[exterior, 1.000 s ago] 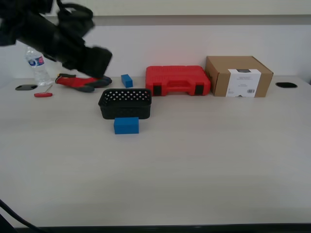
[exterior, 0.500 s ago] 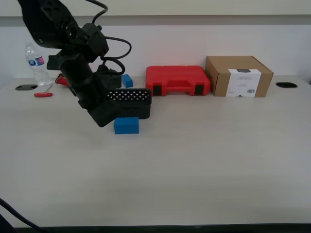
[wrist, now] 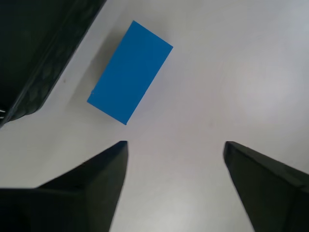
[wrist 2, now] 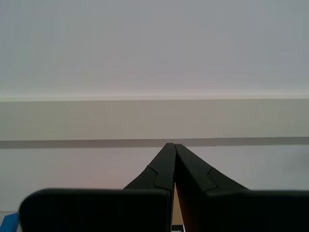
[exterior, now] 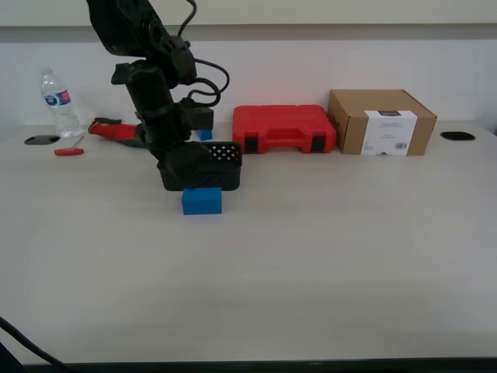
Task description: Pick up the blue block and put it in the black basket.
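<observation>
The blue block [exterior: 202,201] is a bright blue brick lying on the table just in front of the black basket [exterior: 221,165]. My first gripper [exterior: 186,183] hangs just above the block, partly hiding the basket. In the first wrist view the block [wrist: 130,71] lies ahead of my open, empty gripper [wrist: 176,145], beside the basket's rim [wrist: 43,72]. My second gripper [wrist 2: 171,147] is shut with nothing in it, faces a pale wall, and does not show in the exterior view.
A smaller blue cube [exterior: 203,130] sits behind the basket. A red case [exterior: 284,128] and a cardboard box [exterior: 380,122] stand at the back right. A water bottle [exterior: 54,101], a red tool [exterior: 68,151] and a red and black work glove lie at the back left.
My first arm has swung from the exterior view's upper left down and rightward, and its gripper now hangs over the blue block by the basket. The block and basket have not moved.
</observation>
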{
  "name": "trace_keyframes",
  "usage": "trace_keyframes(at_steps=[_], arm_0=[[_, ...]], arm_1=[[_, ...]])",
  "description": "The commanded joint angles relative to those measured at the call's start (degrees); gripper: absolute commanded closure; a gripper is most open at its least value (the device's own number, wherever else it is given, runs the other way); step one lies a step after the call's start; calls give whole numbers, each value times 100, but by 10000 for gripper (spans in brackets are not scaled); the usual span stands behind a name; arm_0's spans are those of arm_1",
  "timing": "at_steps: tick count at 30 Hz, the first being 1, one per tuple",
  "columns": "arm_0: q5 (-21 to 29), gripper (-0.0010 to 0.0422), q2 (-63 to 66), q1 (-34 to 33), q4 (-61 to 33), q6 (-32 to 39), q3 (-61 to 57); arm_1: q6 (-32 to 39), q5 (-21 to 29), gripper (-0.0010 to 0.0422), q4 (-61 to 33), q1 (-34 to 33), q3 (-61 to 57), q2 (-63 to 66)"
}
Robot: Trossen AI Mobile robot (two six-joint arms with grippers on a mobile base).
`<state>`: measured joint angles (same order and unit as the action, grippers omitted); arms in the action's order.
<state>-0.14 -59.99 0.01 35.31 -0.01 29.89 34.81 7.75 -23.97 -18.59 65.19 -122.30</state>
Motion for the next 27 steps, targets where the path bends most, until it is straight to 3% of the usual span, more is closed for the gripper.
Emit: trace_keyframes(at_steps=[1, 5, 8, 13, 16, 21, 27], arm_0=[[2, 413, 0, -2, 17, 0, 7], [2, 413, 0, -2, 17, 0, 7], [2, 413, 0, -2, 17, 0, 7], [2, 413, 0, 0, 17, 0, 7], [2, 413, 0, -2, 20, 0, 7], [2, 413, 0, -2, 20, 0, 7], [2, 413, 0, 0, 17, 0, 7]], arm_1=[[105, -415, 91, 68, -116, 142, -409], [157, -501, 97, 87, -197, 645, -1147], [317, -796, 128, -385, -203, 1145, -1491], [385, -866, 198, -621, -208, 1624, -1488], [385, -824, 214, -673, -225, 1744, -1484], [487, -680, 175, -466, -262, 1725, -1484], [787, -748, 58, -160, -323, 1718, -1528]])
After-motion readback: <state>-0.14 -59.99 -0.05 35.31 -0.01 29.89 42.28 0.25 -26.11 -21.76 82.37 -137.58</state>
